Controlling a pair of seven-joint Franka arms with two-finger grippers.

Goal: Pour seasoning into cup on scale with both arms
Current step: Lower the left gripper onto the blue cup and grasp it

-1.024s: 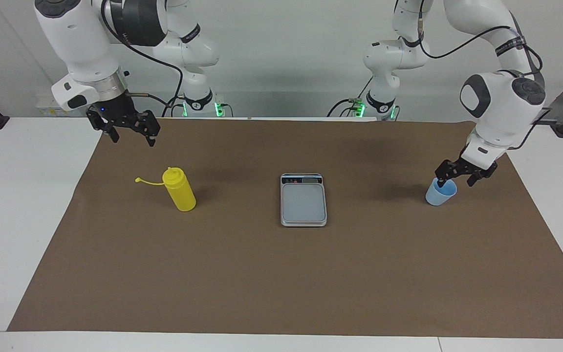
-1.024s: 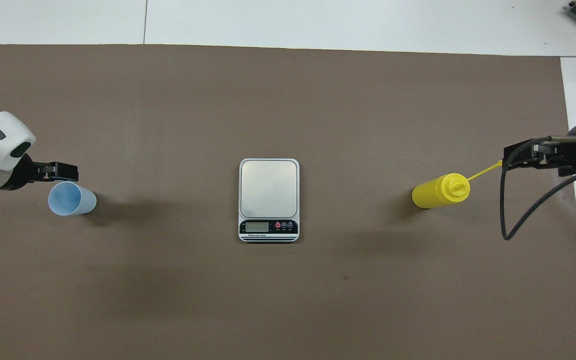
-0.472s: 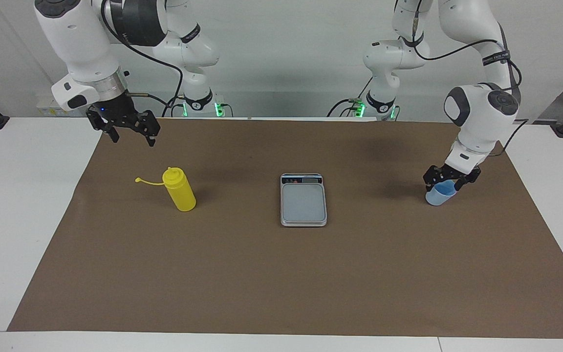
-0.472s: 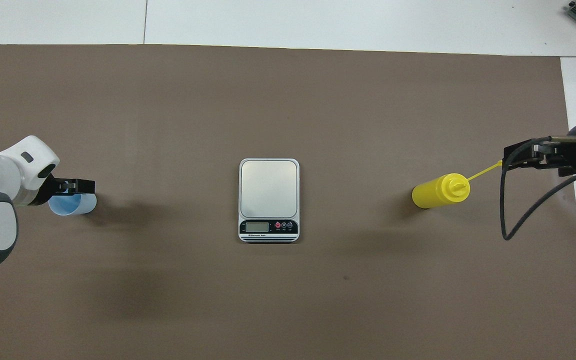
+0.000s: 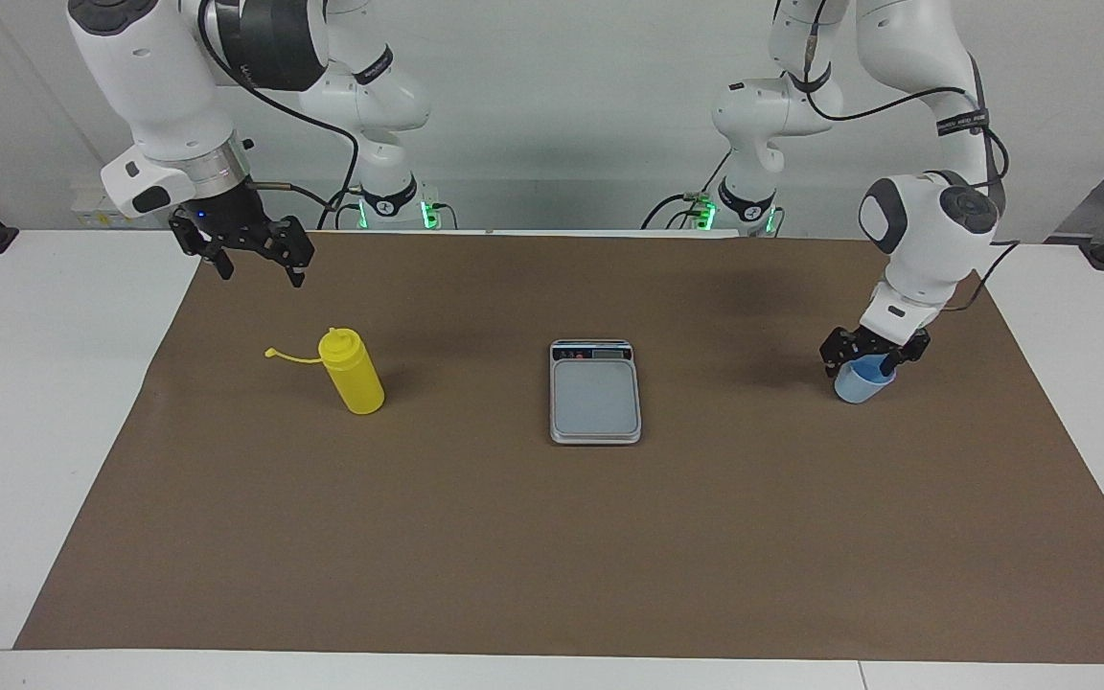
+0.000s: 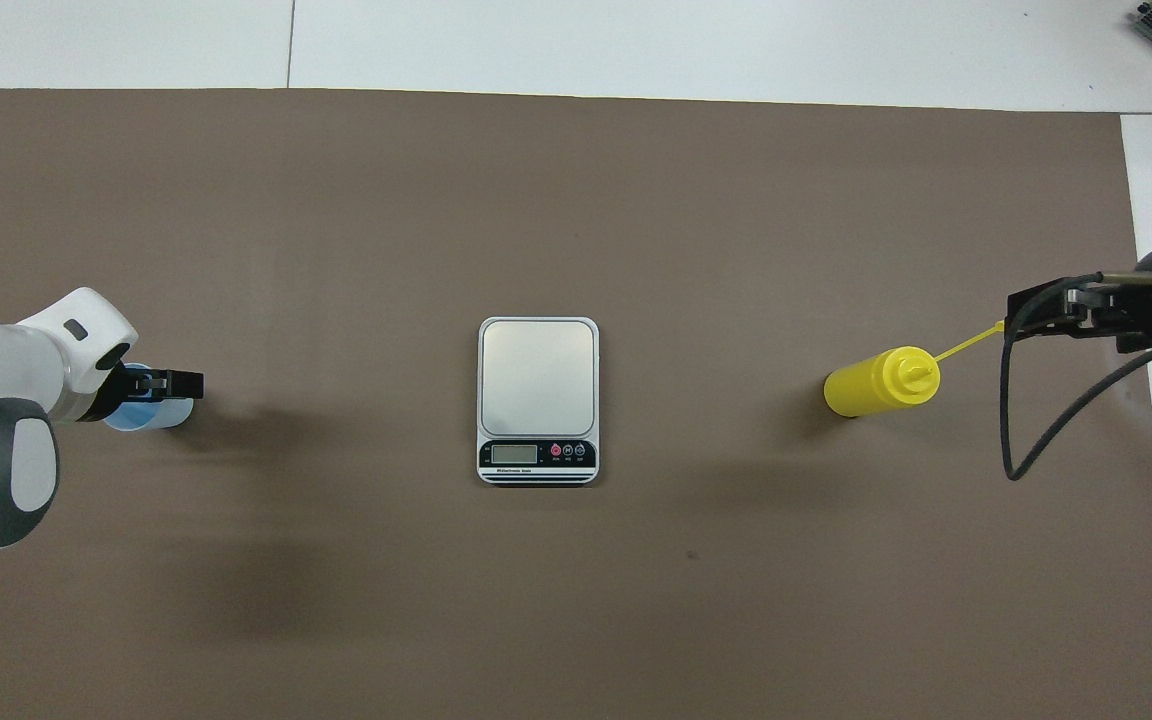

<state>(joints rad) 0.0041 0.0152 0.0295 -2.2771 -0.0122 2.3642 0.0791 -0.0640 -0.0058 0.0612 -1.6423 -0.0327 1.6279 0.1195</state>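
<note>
The light-blue cup stands upright on the brown mat toward the left arm's end of the table. My left gripper is down at its rim, open, with one finger on each side of the cup. The yellow seasoning bottle stands toward the right arm's end, its cap strap trailing outward. Over the mat near the bottle, my right gripper hangs open in the air and holds nothing. The silver-grey scale lies mid-table with nothing on it, its display end nearer the robots.
A brown mat covers most of the white table. The scale lies between cup and bottle, with bare mat on each side of it.
My left gripper has swung in over the cup toward the scale and come down, so its fingers now straddle the rim. The cup, bottle, scale and right arm have not moved.
</note>
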